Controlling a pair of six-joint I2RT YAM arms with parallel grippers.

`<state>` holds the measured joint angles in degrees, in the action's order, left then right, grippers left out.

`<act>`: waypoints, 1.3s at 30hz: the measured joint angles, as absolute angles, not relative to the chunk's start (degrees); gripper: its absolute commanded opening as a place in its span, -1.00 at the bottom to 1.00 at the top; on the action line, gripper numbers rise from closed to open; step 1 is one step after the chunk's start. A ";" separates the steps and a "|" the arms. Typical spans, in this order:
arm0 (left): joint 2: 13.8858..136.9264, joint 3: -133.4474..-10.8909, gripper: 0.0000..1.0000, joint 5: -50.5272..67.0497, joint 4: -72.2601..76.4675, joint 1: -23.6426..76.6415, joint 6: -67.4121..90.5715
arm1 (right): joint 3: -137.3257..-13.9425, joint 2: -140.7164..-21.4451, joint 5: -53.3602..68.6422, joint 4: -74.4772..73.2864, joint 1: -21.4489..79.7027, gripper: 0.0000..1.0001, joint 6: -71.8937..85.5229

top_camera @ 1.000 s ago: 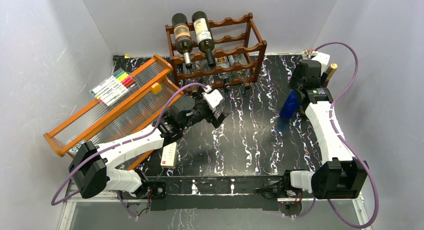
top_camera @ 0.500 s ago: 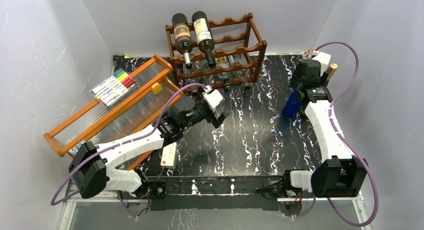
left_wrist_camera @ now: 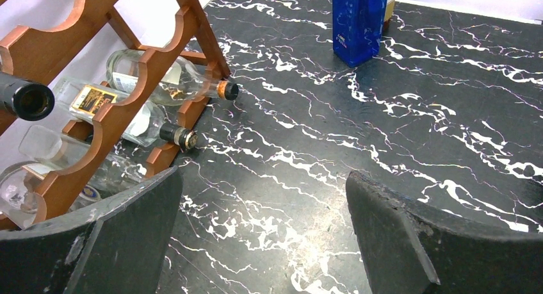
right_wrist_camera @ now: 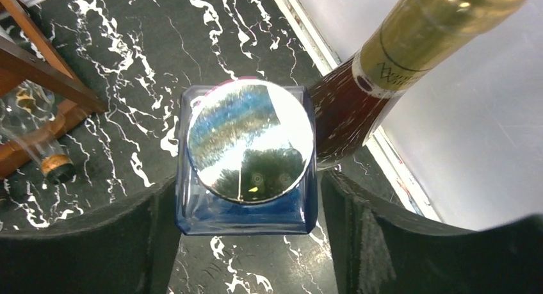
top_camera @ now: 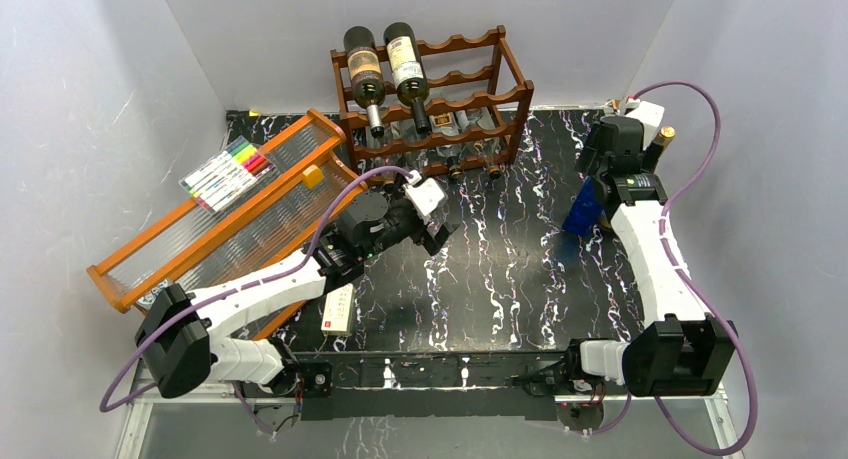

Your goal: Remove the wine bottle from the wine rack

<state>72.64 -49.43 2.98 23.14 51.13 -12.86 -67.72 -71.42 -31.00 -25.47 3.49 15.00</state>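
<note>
Left end effector [left_wrist_camera: 262,191] high over the worktop [left_wrist_camera: 410,121], jaws wide — approach stage. Right end effector [right_wrist_camera: 246,195] straddles a blue bottle [right_wrist_camera: 246,140], grip unclear. Far back, wine bottle [top_camera: 408,64] atop the rack [top_camera: 490,96] — next, rise and clamp its neck.

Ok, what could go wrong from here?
The blue bottle stands right beside a gold-foiled bottle, with the right gripper open astride it. Lifting away carelessly could clip and topple either. The open left gripper sits raised by the wine rack, where clear bottles poke their necks out, so a forward move might knock them.
</note>
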 measured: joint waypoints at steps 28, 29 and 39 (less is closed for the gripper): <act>62.89 -48.25 0.96 1.41 25.96 38.17 -11.49 | -87.50 -68.60 -2.52 -27.92 8.16 0.96 14.22; 62.24 -47.66 0.96 1.30 26.76 37.39 -11.29 | -87.81 -70.48 -2.17 -27.22 10.33 0.96 14.55; 56.62 -40.80 0.97 -7.57 34.09 34.22 -11.75 | -90.94 -87.64 1.23 -18.76 29.17 0.96 18.81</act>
<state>56.62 -40.80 -7.57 34.09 34.22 -11.75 -90.94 -87.64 1.23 -18.76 29.17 18.81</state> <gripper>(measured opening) 0.981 0.981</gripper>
